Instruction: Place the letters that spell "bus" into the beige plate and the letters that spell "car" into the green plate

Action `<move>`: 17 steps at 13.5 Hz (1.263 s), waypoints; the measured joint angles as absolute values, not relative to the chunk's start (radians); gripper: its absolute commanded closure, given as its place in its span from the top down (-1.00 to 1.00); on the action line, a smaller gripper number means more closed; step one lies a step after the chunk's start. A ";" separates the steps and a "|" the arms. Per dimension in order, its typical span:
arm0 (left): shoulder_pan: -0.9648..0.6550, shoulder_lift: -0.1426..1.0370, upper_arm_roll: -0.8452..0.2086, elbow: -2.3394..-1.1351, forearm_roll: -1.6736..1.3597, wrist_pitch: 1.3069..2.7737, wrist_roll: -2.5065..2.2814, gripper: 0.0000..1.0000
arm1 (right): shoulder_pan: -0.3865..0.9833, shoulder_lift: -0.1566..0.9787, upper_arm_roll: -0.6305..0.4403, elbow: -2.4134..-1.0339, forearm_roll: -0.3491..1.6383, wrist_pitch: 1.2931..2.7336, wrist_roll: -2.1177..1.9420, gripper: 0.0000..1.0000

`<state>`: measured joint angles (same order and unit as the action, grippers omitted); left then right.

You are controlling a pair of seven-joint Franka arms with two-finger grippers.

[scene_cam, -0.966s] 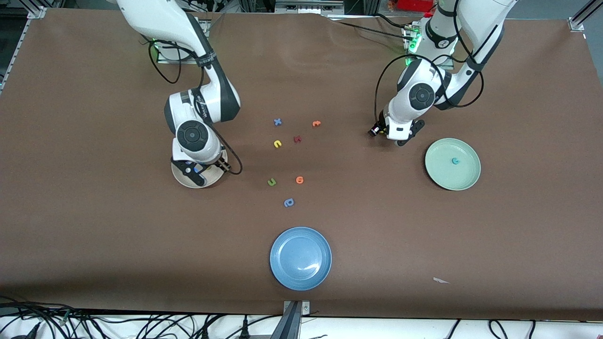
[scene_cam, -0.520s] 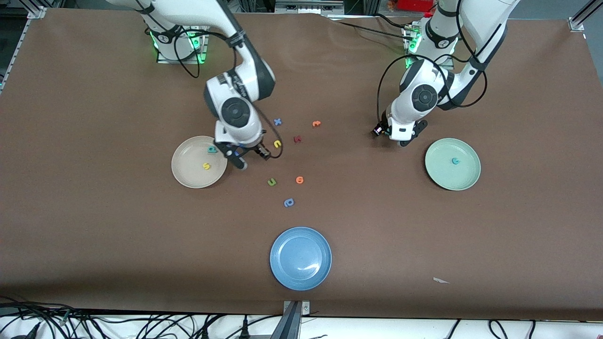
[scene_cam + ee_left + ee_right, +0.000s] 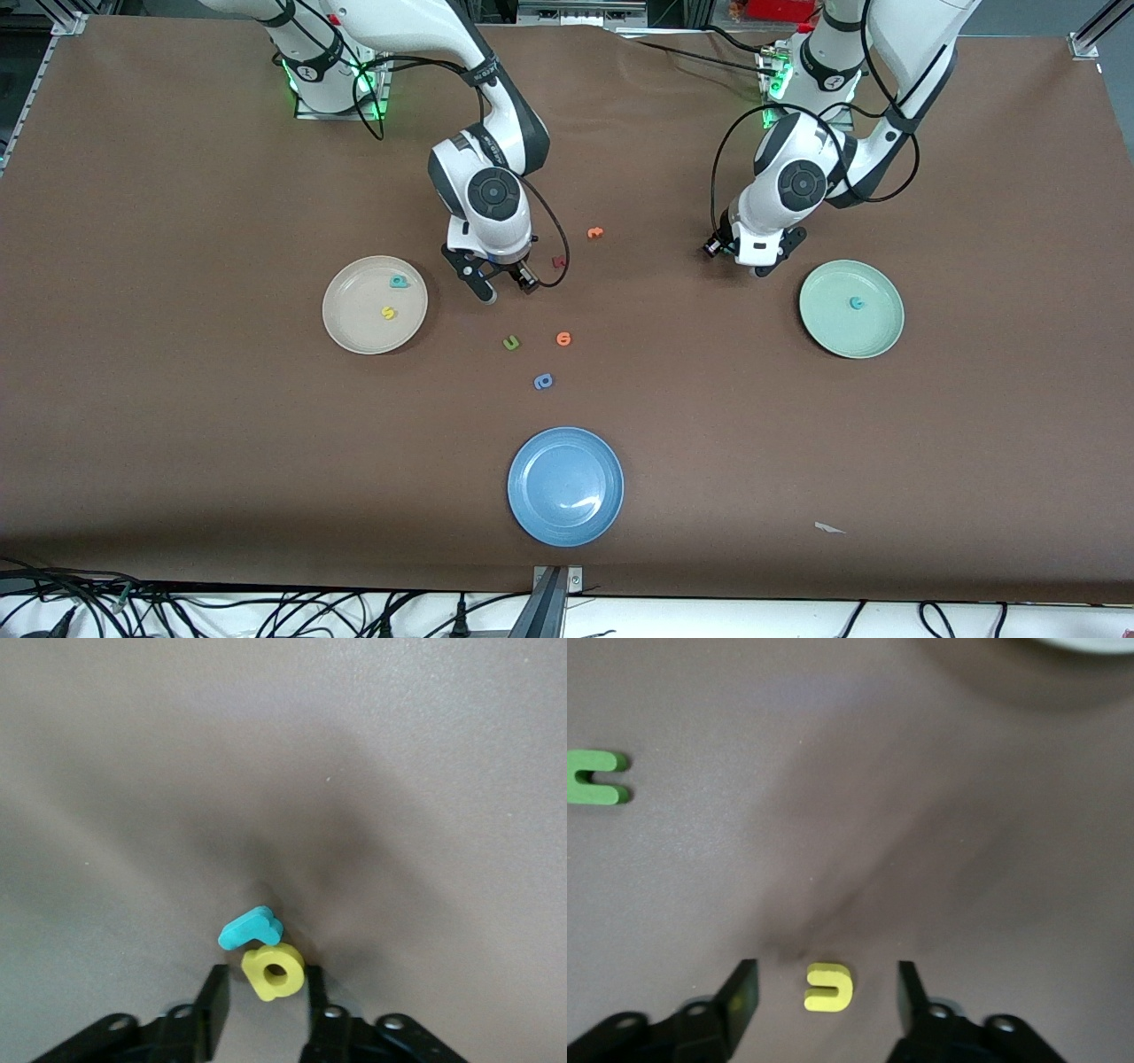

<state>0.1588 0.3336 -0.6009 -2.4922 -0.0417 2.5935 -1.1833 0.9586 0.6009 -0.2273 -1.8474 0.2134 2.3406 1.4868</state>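
Clock read from the front camera, twelve toward the arm bases.

- Round cream-beige plate [image 3: 347, 326] at nine o'clock holds the teal foam "b" [image 3: 400, 282] and the yellow foam "s" [image 3: 387, 312]. "Bus" is two of three.
- Yellow foam "u" [image 3: 828, 986] lies on the brown table [image 3: 177, 443] near centre. The right gripper [image 3: 503, 285] hangs low over it, jaws wide, one finger on each side, not touching.
- Round mint-green plate [image 3: 828, 332] at three o'clock holds only the teal foam "c" [image 3: 856, 303]. "Car" is one of three.
- Left gripper [image 3: 755, 264] is down at the table, about ten o'clock off the green plate. Its jaws are narrow, bracketing the yellow foam "a" [image 3: 275, 971]; a sliver of gap shows, so probably no pinch yet. The teal foam "r" [image 3: 251, 927] touches the "a".
- Green "u" [image 3: 511, 343], periwinkle letter [image 3: 543, 382] and blue plate [image 3: 565, 486] at six o'clock are not wanted.

Three placed, three to go.
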 measured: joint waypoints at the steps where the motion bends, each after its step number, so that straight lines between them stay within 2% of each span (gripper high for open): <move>1: 0.159 0.332 -0.602 -2.492 -0.042 2.593 -1.183 -0.68 | 0.961 0.605 -0.227 -1.847 0.214 2.352 1.509 0.21; 7: 0.159 0.332 -0.603 -2.489 -0.042 2.593 -1.181 -0.84 | 0.982 0.633 -0.227 -1.850 0.214 2.400 1.576 0.12; 11: 0.159 0.331 -0.604 -2.405 -0.042 2.549 -1.179 -0.84 | 0.995 0.643 -0.228 -1.851 0.215 2.412 1.594 0.10; 14: 0.172 0.326 -0.604 -2.282 -0.042 2.407 -1.174 -0.85 | 0.996 0.643 -0.228 -1.850 0.215 2.416 1.594 -0.22; 16: 0.217 0.320 -0.604 -2.195 -0.042 2.285 -1.117 -0.85 | 0.996 0.642 -0.228 -1.850 0.215 2.418 1.595 -0.75; 17: 0.254 0.317 -0.604 -2.159 -0.042 2.226 -1.064 -0.85 | 0.997 0.642 -0.228 -1.849 0.215 2.418 1.595 -0.88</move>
